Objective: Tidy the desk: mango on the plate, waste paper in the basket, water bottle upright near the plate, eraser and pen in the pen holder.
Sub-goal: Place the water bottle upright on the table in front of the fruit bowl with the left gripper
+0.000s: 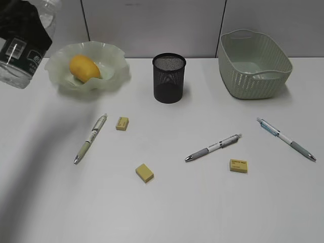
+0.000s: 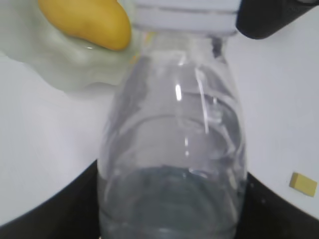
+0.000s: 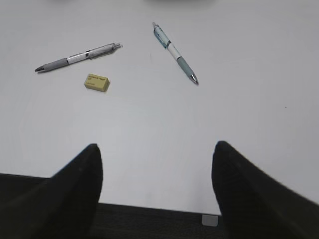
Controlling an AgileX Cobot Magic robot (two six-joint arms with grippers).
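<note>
while i have the water bottle [image 1: 23,43] lifted off the worktop [image 1: 202,202] at the far left of the exterior view, the left gripper [image 2: 169,219] is closed around its body, jaws standing wide because the bottle itself is wide; in the left wrist view the clear wall fills the space between the dark jaws, with the pale cap [image 2: 184,15] at the top of the view. it hangs tilted, just beside the plate [image 1: 114,76], which is sensible, since that is where it has to stand upright.

the mango [image 1: 84,68] already lies in the plate, so i judge that part done. the basket [image 1: 255,76] sits at the back right and the pen holder [image 1: 169,78] stands in the middle at the back, between the two; i cannot see any waste paper on the worktop, and i cannot tell whether it lies inside the basket.

three pens and three erasers lie loose in front. one pen [image 1: 91,137] and two erasers [image 1: 122,123] [image 1: 145,172] are left of centre. the right gripper [image 3: 157,164] hovers open and empty, well above the worktop, with a grey pen [image 3: 79,56], a blue-tinted pen [image 3: 175,52] and an eraser [image 3: 97,82] ahead of it, well placed to take those while the left arm is busy.

my worry is the tilt: the bottle needs to come square before i let go.
</note>
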